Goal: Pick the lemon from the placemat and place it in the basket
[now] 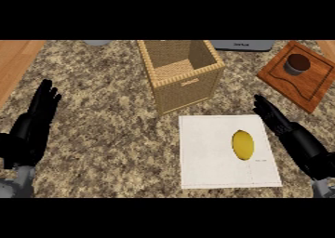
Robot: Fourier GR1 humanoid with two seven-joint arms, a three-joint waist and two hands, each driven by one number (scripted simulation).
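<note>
Lemon (243, 145) lies on white placemat (211, 172), rt of ctr; wicker basket (171, 74) stands at placemat's 12 o'clock; right hand (284, 125) open at lemon's 2 o'clock, not touching; left hand (36, 122) open, far at 9.

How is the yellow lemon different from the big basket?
The lemon is small, smooth and bright yellow; the basket is tall, woven and tan. The lemon lies flat on the white placemat; the basket stands upright on the counter, open on top. Neither hand touches them.
</note>
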